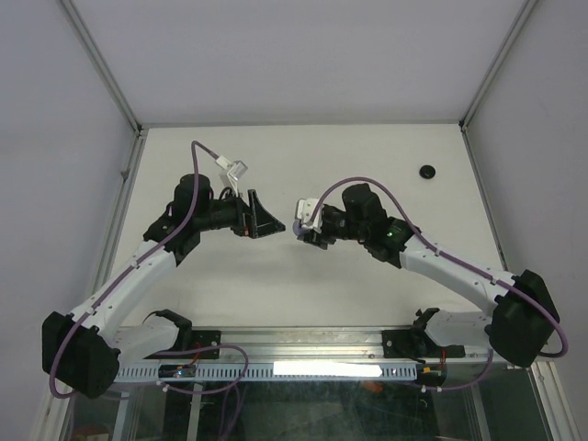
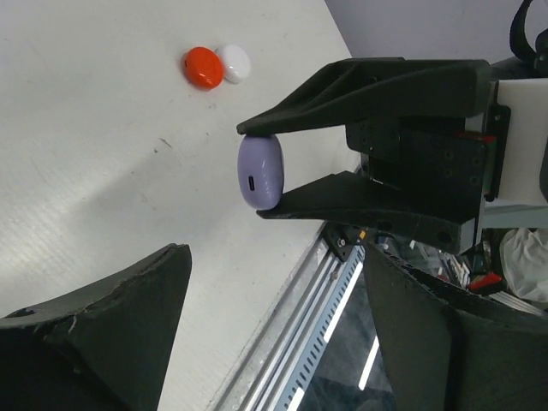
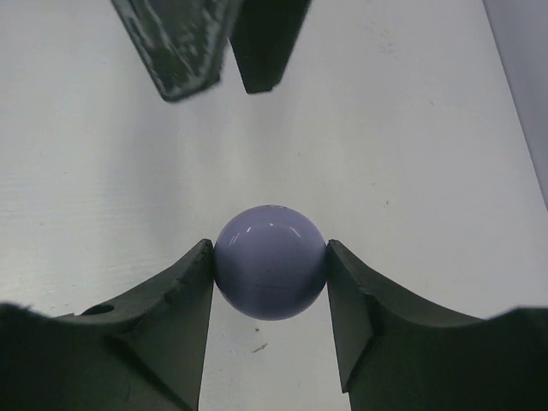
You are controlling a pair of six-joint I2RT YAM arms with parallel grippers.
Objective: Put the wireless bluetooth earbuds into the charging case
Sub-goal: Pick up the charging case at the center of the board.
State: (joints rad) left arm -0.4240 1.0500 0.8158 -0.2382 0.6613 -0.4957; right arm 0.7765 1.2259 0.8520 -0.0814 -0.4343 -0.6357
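White tabletop (image 1: 367,165) spans every view. Right jaws clench a smooth lavender rounded plastic case (image 3: 270,261) at centre frame; left jaws stand wide, released. Glossy red earbud (image 2: 203,68) and white earbud (image 2: 234,62) touch, upper left; overhead they cannot be made out.

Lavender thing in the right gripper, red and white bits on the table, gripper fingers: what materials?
The lavender piece: likely smooth glossy plastic, with sharp glints on its dome. The red piece and white piece: probably glossy plastic too, with soft highlights; too small to be sure. The right gripper fingers: matte black, seemingly moulded or printed plastic, dull with no glints.
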